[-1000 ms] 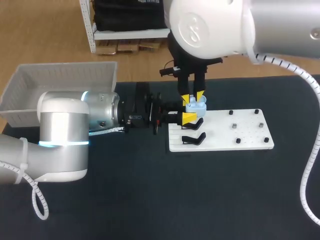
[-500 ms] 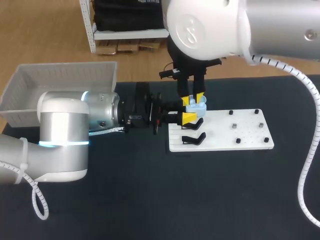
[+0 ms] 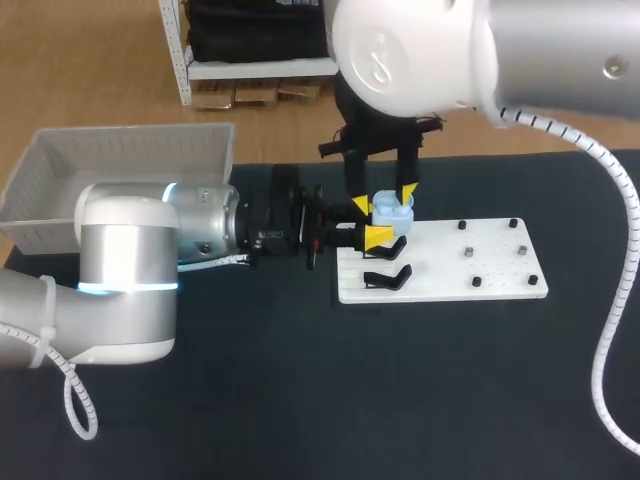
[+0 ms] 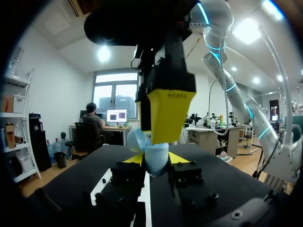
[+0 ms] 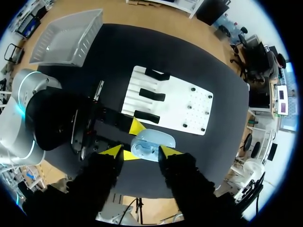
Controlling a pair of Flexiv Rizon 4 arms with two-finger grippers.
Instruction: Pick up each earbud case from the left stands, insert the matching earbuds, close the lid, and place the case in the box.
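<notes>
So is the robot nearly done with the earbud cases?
Not nearly. Done: the blue case is off the black stands. In hand: the left gripper holds it, lid open, with the right gripper open over it. Left: shutting the lid and putting it in the box, which shows no case yet.

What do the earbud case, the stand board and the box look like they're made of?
Earbud case: pale blue and smooth with a soft sheen, likely moulded plastic.
Stand board: flat matte white sheet, probably plastic or painted board; the look doesn't settle which.
Box: light grey with thin ribbed walls, looks like moulded plastic.
</notes>
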